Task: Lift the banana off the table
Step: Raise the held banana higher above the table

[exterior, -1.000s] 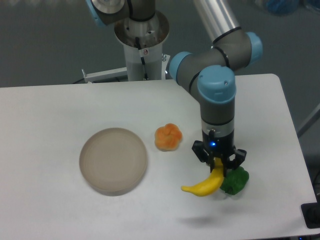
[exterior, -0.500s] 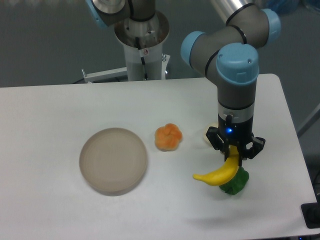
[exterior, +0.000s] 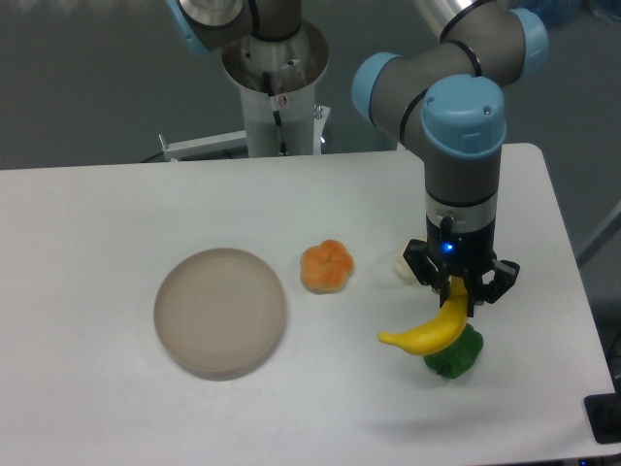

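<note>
Since a second earlier, the arm had risen and swung to the right, and the banana [exterior: 427, 334], already held in the air, had come up with it and a little farther right.

By size, the surface came first, filling most of the view. The grey and blue arm reached down over its right side from the far edge, wrist pointing down at a slight tilt. A round beige plate [exterior: 220, 311] lay left of centre, bare. A round orange fruit [exterior: 327, 266] sat just right of the plate, apart from it. The banana hung right of that fruit, nearer the front edge. A green pepper [exterior: 454, 353] rested on the surface directly below the banana's right end, partly hidden by it. A small pale object [exterior: 406, 264] peeked out just left of the wrist; what it was could not be told.

The tool [exterior: 460, 296] was closed narrowly on the banana's upper right end, jaws pinching it from either side. The banana's long axis ran from that held end downward and to the left, its free tip pointing toward the plate side. Its faint shadow lay on the surface nearer the front, which suggested it hung clear. The fruit therefore sat directly under and to the left of the tool, held off-centre near one end, so any further lift would probably carry most of its length on the left.
</note>
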Robot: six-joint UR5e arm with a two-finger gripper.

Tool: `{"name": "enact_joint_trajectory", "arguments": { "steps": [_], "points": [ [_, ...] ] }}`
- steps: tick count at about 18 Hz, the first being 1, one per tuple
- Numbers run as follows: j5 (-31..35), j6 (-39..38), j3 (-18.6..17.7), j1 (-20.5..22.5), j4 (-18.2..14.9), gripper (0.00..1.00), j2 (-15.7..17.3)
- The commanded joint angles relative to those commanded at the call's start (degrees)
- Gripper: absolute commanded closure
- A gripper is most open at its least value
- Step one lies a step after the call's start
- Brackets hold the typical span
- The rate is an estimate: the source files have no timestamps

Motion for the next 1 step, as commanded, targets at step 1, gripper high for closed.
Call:
{"name": "enact_joint_trajectory", "arguments": {
  "steps": [1],
  "points": [
    [0.0, -0.1, 0.0, 0.0, -0.1, 0.85, 0.0]
  ]
}}
